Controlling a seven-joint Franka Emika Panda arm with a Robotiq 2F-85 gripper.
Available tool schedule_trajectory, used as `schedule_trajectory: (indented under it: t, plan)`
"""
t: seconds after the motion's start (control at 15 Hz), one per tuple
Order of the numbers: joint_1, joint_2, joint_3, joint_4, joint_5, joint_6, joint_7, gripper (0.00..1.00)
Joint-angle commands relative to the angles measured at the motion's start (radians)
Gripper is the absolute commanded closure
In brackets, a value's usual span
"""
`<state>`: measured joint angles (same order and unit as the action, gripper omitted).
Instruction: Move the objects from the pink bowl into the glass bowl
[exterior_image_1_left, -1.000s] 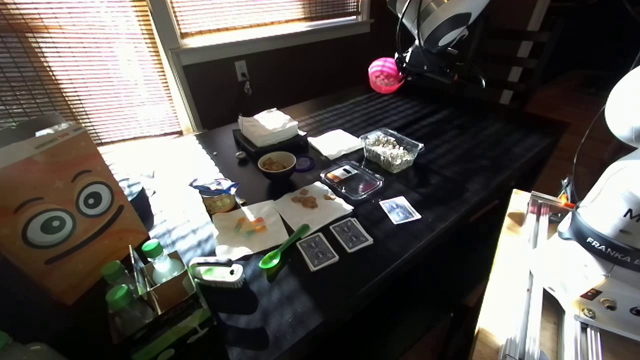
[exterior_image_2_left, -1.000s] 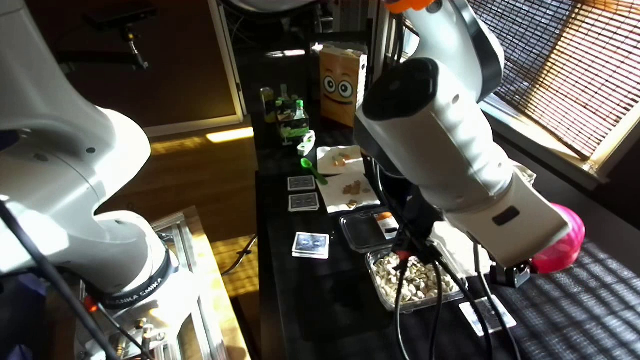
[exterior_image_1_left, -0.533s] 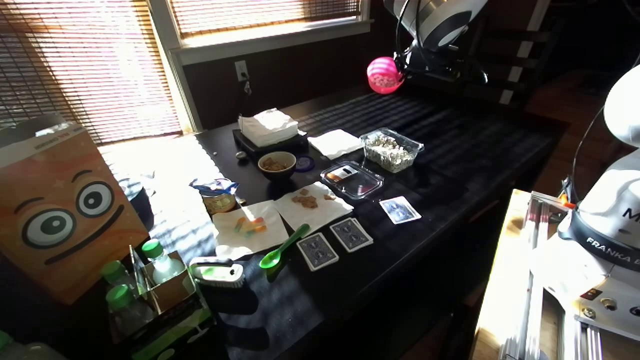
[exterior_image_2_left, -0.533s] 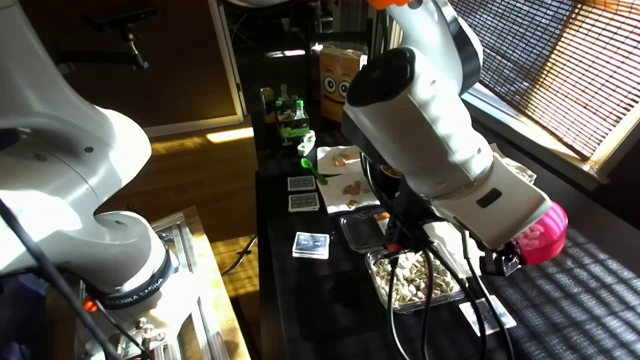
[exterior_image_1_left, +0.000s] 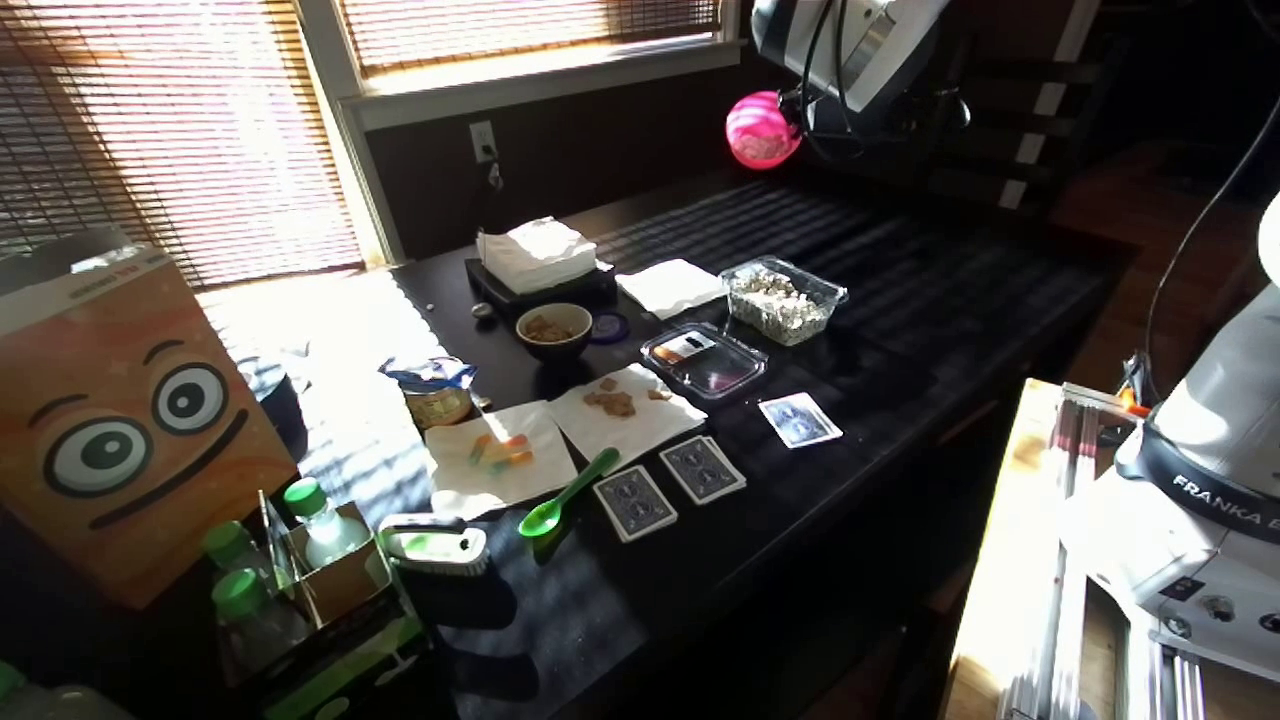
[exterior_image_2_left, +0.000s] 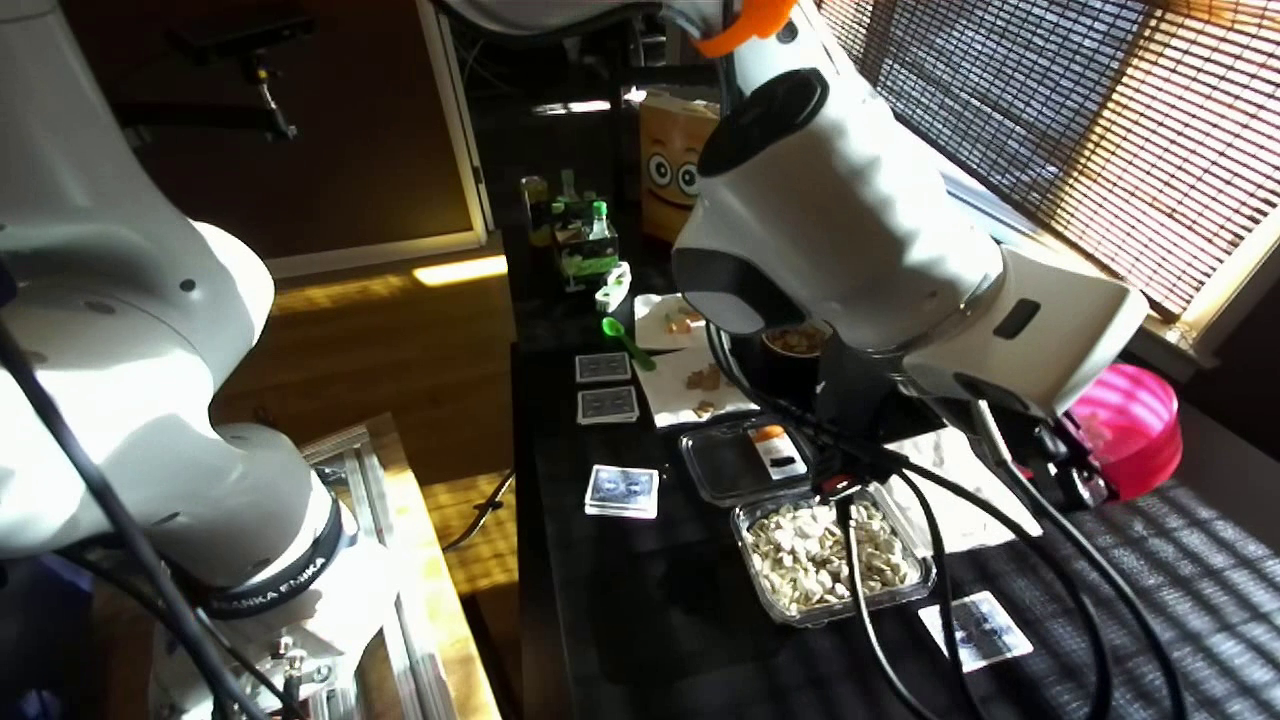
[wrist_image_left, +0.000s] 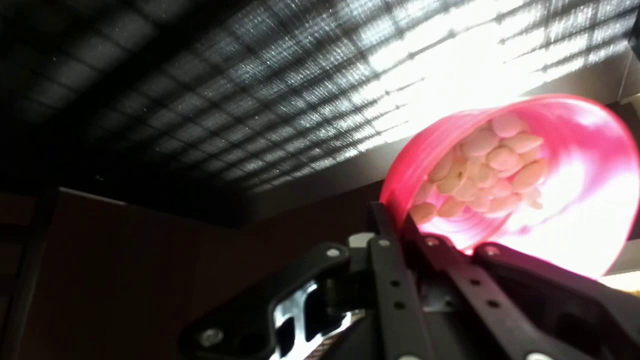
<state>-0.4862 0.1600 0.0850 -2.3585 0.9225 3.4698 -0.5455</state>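
The pink bowl (exterior_image_1_left: 758, 122) is held high above the far end of the table. It also shows in an exterior view (exterior_image_2_left: 1140, 440) and in the wrist view (wrist_image_left: 585, 170). Several pale bean-like pieces (wrist_image_left: 500, 165) are gathered inside it. My gripper (wrist_image_left: 395, 215) is shut on the bowl's rim, one finger outside and one inside. In an exterior view the gripper (exterior_image_2_left: 1085, 475) is partly hidden by the arm and cables. The glass bowl (exterior_image_1_left: 842, 295), a clear squarish container, stands on the table below and apart from the pink bowl. It holds many pale pieces and also shows in an exterior view (exterior_image_2_left: 850, 605).
A clear lid (exterior_image_1_left: 705, 360) lies beside the glass bowl. Near it are a white napkin (exterior_image_1_left: 672, 287), a dark bowl with brown pieces (exterior_image_1_left: 555, 335), cards (exterior_image_1_left: 800, 420), a green spoon (exterior_image_1_left: 570, 495) and a napkin stack (exterior_image_1_left: 537, 255). Arm cables (exterior_image_2_left: 925, 520) hang over the glass bowl.
The pink bowl has moved up in both exterior views while staying in the gripper. The arm has turned, and more of the bowl's inside shows in an exterior view. The table objects have not moved.
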Motion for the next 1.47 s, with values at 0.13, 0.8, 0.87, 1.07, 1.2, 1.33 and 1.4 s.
schedule_trajectory:
  t: [0.13,0.8,0.87,1.07,1.2,1.33,1.4]
  plan:
    - [-0.007,-0.02,0.015,-0.071,-0.143,0.015,0.004,0.99]
    - [0.003,-0.016,0.003,-0.196,-0.274,0.16,-0.173,0.99]
    - [0.0,-0.021,0.005,-0.21,-0.297,0.166,-0.187,0.99]
    - [-0.002,-0.025,0.004,-0.244,-0.351,0.197,-0.234,0.99]
    - [-0.001,-0.02,0.004,-0.258,-0.385,0.241,-0.256,0.99]
    - [-0.001,-0.015,0.006,-0.272,-0.416,0.296,-0.261,0.99]
    - [-0.002,-0.013,0.006,-0.278,-0.431,0.32,-0.261,0.99]
